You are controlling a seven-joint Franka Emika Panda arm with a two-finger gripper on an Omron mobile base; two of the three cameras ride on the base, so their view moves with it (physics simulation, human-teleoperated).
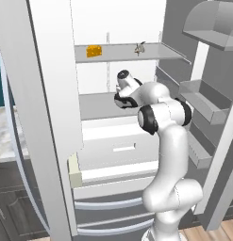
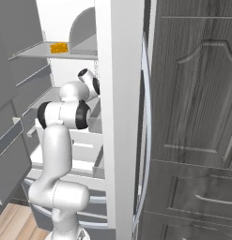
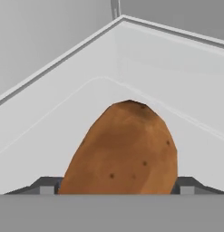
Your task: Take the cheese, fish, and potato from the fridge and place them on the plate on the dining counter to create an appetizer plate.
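Observation:
The brown potato (image 3: 124, 149) lies on a white shelf inside the fridge (image 1: 52, 94), right in front of the hand. My gripper (image 3: 118, 188) is open, and one dark fingertip (image 3: 49, 186) stands close beside each flank of the potato. I cannot tell whether the tips touch it. From the base views, my hand (image 1: 125, 96) reaches in over the middle shelf. One shelf higher sit the orange cheese (image 1: 94, 51) (image 2: 59, 47) and, to its right, the small grey fish (image 1: 139, 48). The plate and the dining counter are out of view.
Both fridge doors stand open: the left door (image 1: 23, 117) close by my arm, the right door with its grey bins (image 1: 203, 106) on the other side. White drawers (image 1: 120, 146) sit below the middle shelf. Dark cabinet fronts (image 2: 192, 117) stand to the right of the fridge.

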